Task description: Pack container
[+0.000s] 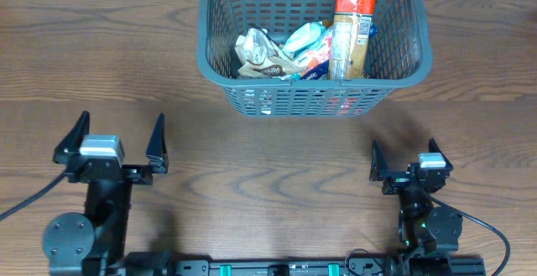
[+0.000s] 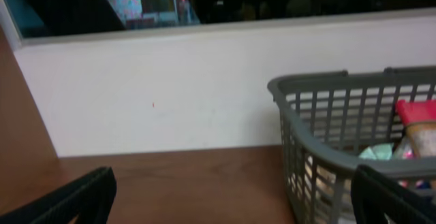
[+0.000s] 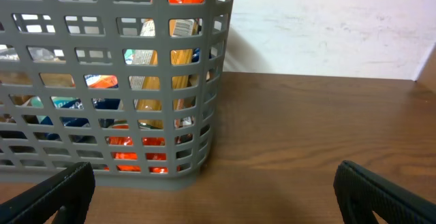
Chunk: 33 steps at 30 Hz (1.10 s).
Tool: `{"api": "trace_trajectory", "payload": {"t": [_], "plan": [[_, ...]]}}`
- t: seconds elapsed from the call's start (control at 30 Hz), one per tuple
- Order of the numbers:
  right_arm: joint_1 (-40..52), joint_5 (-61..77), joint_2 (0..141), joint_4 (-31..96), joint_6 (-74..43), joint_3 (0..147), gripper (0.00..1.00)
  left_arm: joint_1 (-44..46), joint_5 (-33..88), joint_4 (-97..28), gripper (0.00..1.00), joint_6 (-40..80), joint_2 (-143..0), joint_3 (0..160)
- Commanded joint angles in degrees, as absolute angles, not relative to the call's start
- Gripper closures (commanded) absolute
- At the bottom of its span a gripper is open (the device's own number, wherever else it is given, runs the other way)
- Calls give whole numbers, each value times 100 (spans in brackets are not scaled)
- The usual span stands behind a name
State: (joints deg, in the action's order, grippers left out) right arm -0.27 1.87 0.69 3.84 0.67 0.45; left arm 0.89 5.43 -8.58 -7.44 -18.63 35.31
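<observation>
At the left, the left end effector (image 1: 121, 121) hovers over the dark wood-grain table (image 1: 252, 167), well short of the basket, with its two black fingers spread wide and nothing between them. In its wrist view the basket's left end shows, with packets inside, at the right edge.

There is one container (image 1: 294, 100), a large dark grey plastic basket. It has rounded corners, a thick rim and sides of slotted lattice that narrow slightly toward the base. It stands upright on the far side of the table, a little right of centre, with its mouth facing up. Its far edge is cut off by the overhead frame. From what shows, its long axis runs left to right across the table, and a long side faces the arms.

Four packets can be told apart inside. From the left these are:
- one crumpled beige and brown packet (image 1: 260, 56)
- one pale blue packet (image 1: 304, 37)
- one blue and orange packet (image 1: 317, 63), lying lower
- one tall clear packet with a red top (image 1: 352, 33), standing on end against the right side

Something red-orange (image 3: 136, 149) shows low through the lattice. Whether it is a fifth item cannot be told.

At the right, the right end effector (image 1: 404, 148) is also spread wide and empty, apart from the basket.
</observation>
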Motion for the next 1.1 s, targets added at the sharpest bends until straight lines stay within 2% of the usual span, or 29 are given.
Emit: {"api": "trace_trajectory", "payload": {"t": [0.0,0.57,1.07], "plan": [[19,174,30,410,132,32,1,-54,882,-484,2,-810,-1577,3004],[19,174,30,410,132,32,1,-97,836,1452,1,-749,-657,847],[19,174,30,410,132,32,1,-134,838,1568,1,-720,-226,137]]}}
